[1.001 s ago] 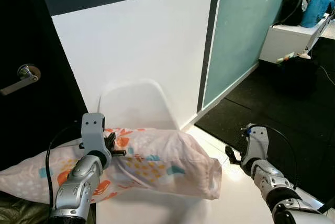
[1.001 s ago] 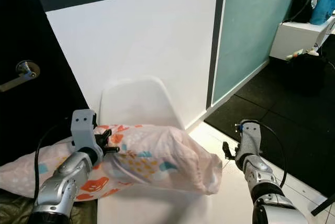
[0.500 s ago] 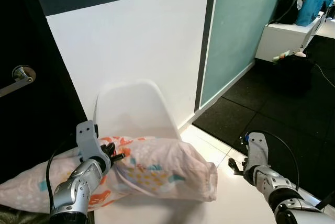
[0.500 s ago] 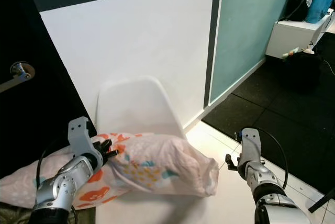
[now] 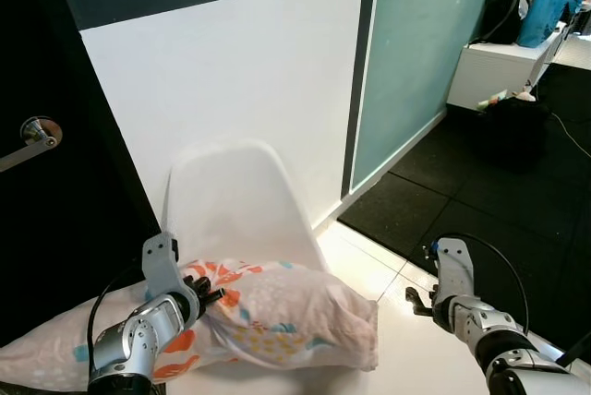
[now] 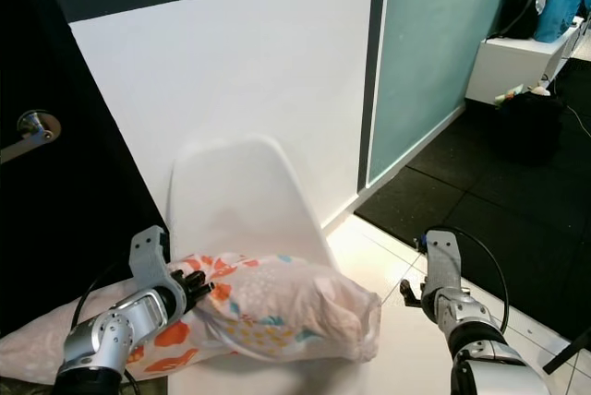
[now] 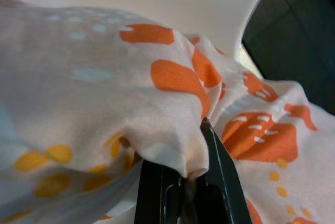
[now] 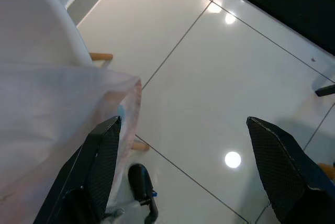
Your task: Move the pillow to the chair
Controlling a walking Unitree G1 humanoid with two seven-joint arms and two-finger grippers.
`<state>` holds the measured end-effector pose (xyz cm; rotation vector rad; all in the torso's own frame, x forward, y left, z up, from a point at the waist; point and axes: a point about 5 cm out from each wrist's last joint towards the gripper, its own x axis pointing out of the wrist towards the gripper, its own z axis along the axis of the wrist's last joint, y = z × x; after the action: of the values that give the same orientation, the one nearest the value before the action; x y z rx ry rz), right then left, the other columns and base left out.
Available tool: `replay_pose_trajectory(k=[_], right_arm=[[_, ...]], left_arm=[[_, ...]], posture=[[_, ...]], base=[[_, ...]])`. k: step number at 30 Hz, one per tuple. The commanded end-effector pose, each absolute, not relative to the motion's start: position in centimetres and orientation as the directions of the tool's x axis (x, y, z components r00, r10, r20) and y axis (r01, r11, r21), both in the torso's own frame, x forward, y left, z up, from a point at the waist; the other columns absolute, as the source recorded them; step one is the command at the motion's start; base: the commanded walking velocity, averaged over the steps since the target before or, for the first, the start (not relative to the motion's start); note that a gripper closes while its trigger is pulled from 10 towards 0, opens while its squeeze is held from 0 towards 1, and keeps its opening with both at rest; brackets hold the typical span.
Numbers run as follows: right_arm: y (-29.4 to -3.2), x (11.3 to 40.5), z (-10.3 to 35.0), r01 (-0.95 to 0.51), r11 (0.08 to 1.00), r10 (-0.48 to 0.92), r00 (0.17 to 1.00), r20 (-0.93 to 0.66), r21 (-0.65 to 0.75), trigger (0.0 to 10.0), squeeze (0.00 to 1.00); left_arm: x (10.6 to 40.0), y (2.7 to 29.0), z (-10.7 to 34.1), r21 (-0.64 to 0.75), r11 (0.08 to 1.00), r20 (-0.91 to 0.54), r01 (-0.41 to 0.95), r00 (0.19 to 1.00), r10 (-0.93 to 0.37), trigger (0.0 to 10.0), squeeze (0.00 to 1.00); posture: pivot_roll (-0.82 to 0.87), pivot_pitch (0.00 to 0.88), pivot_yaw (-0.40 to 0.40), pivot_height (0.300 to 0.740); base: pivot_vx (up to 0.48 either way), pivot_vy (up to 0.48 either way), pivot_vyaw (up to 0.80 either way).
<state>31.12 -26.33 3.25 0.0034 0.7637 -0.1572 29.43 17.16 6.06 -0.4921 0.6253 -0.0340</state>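
A pale pink pillow (image 5: 277, 321) with orange, yellow and teal prints lies across the seat of a white shell chair (image 5: 231, 201) that stands against the wall. My left gripper (image 5: 205, 292) is shut on a fold of the pillow's fabric (image 7: 183, 150) at its left part. The pillow's left end droops past the chair's edge. My right gripper (image 5: 417, 301) hangs to the right of the chair over the tiled floor, open with nothing between its fingers (image 8: 104, 156); the pillow's right end (image 8: 63, 124) is close beside it.
A black door with a metal handle (image 5: 32, 135) stands at the left. A white wall is behind the chair, a teal panel (image 5: 416, 53) to its right. Black floor mat (image 5: 462, 201) and a white bench with bags (image 5: 517, 44) lie at the far right. Glossy white tiles (image 8: 209, 77) surround the chair.
The pillow has come down lower onto the chair seat with my left gripper still holding it. The camera has shifted, and the right gripper sits a little lower.
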Motion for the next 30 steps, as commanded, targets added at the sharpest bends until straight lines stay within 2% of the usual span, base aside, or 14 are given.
replay_pose_trajectory(k=[1, 10, 14, 30], right_arm=[[-26.6, 30.9, 3.1, 0.141, 0.987, -0.152, 0.687, -0.711, -0.074, 10.0, 0.0], [-26.5, 30.7, 3.0, 0.156, 0.986, -0.143, 0.673, -0.725, -0.05, 10.0, 0.0], [-26.0, 31.0, 3.1, 0.143, 0.99, -0.101, 0.699, -0.708, 0.0, 10.0, 0.0], [-25.7, 31.3, 3.3, 0.135, 0.991, -0.085, 0.716, -0.693, 0.018, 10.0, 0.0]], left_arm=[[29.3, 17.8, 5.7, -0.415, 0.901, -0.59, -0.124, 0.79, -0.163, 10.0, 0.0], [29.2, 17.8, 5.4, -0.428, 0.896, -0.607, -0.116, 0.772, -0.189, 10.0, 0.0], [28.6, 17.9, 4.8, -0.415, 0.904, -0.628, -0.104, 0.751, -0.202, 10.0, 0.0], [28.4, 18.3, 5.0, -0.401, 0.912, -0.62, -0.09, 0.759, -0.198, 10.0, 0.0]], posture=[[-0.25, 0.038, 0.057, 0.645], [-0.25, 0.052, 0.061, 0.615], [-0.25, 0.064, 0.063, 0.596], [-0.24, 0.073, 0.06, 0.596]], base=[[0.0, 0.0, 0.0], [0.0, 0.0, 0.0], [0.0, 0.0, 0.0], [0.0, 0.0, 0.0]])
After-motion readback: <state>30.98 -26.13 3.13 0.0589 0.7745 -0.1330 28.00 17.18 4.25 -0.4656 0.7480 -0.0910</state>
